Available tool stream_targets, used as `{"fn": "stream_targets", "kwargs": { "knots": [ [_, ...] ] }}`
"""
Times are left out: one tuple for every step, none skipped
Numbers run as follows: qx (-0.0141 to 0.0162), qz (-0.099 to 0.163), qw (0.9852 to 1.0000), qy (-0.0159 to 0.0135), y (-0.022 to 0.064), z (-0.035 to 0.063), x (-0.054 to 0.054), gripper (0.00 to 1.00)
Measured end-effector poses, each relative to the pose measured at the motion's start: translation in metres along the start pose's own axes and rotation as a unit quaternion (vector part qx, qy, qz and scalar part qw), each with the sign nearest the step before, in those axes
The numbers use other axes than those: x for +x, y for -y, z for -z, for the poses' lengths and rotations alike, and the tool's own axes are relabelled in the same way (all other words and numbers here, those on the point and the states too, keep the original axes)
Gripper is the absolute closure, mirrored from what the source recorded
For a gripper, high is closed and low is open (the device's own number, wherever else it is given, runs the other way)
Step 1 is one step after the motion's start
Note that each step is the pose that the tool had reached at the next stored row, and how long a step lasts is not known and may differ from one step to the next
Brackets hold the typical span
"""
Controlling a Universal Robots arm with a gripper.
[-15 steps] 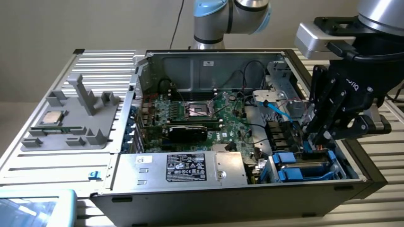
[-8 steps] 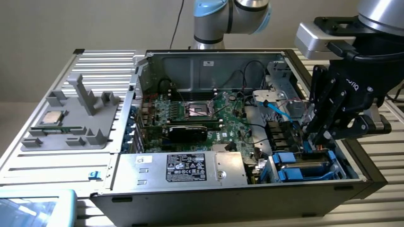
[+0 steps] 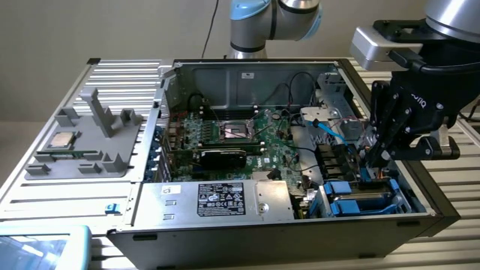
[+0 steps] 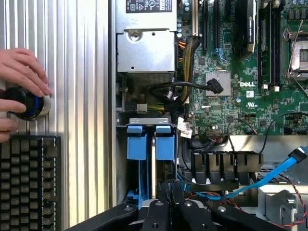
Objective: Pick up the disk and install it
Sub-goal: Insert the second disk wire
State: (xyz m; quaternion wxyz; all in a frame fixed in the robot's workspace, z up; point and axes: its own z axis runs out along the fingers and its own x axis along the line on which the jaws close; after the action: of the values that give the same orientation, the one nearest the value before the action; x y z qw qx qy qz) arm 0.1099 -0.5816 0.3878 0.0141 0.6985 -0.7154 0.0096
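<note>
Nearest, along the front wall of the open case [image 3: 420,216]: silver box [image 3: 217,198] with black label. Beside it, toward the exterior view's right, the disk [image 3: 360,199], blue-bracketed, slotted on edge in the corner drive cage. Lowered into that cage from above, just over the bracket's far end: black gripper [image 3: 372,163], claw narrow, fingertips drawn almost together; contact with the disk impossible to judge. Seen from the wrist, the same gripper [image 4: 169,190] closing to a point just beside the twin blue tabs of the disk [image 4: 165,147]. On the ribbed table, a hand [image 4: 21,67] on a round knob [image 4: 29,103], next to a keyboard [image 4: 29,178]. Farther in, green board [image 3: 240,135] and blue cable [image 3: 330,132]. Outside the case, at the exterior view's left, grey tray [image 3: 75,163] with square chip [image 3: 60,140]. Behind all, arm [image 3: 274,17].
</note>
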Motion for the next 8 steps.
{"fn": "stream_targets", "kwargs": {
  "knots": [
    [0.0000,0.000,1.0000,0.0000,0.0000,0.0000,0.0000,0.89],
    [0.0000,0.000,1.0000,0.0000,0.0000,0.0000,0.0000,0.89],
    [0.0000,0.000,1.0000,0.0000,0.0000,0.0000,0.0000,0.89],
    [0.0000,0.000,1.0000,0.0000,0.0000,0.0000,0.0000,0.89],
    [0.0000,0.000,1.0000,-0.0002,0.0000,0.0000,-0.0001,0.89],
    [0.0002,0.006,1.0000,-0.0002,0.0000,-0.0002,-0.0002,0.89],
    [0.0005,0.015,0.9999,-0.0003,0.0000,-0.0002,-0.0002,0.89],
    [0.0008,0.024,0.9997,-0.0003,0.0000,-0.0003,-0.0002,0.89]
  ]
}}
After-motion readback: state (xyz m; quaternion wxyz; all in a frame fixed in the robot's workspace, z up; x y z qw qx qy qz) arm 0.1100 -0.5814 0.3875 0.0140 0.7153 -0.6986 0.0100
